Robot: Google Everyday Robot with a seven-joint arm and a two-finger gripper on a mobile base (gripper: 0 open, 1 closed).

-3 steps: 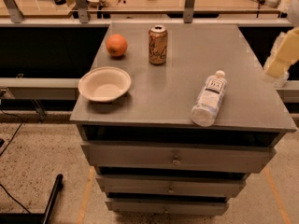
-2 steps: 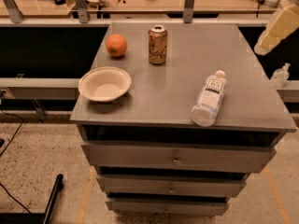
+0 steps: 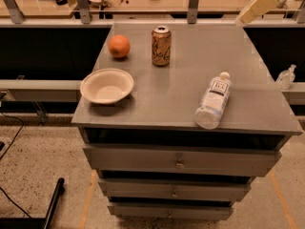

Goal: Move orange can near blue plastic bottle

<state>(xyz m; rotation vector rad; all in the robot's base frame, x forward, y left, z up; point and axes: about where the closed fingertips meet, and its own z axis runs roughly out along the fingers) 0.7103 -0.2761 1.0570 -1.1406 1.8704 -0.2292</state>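
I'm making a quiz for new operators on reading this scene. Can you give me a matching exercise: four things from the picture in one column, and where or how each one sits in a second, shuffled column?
Things:
1. orange can
2. blue plastic bottle
3. white bowl
4. gripper

Places and states:
A. lying on its side near the front right of the tabletop
B. standing upright at the back, beside the orange fruit
C. in the air at the top right of the view, touching nothing
D. open side up near the front left edge

Pairs: 1-B, 2-A, 3-D, 4-C
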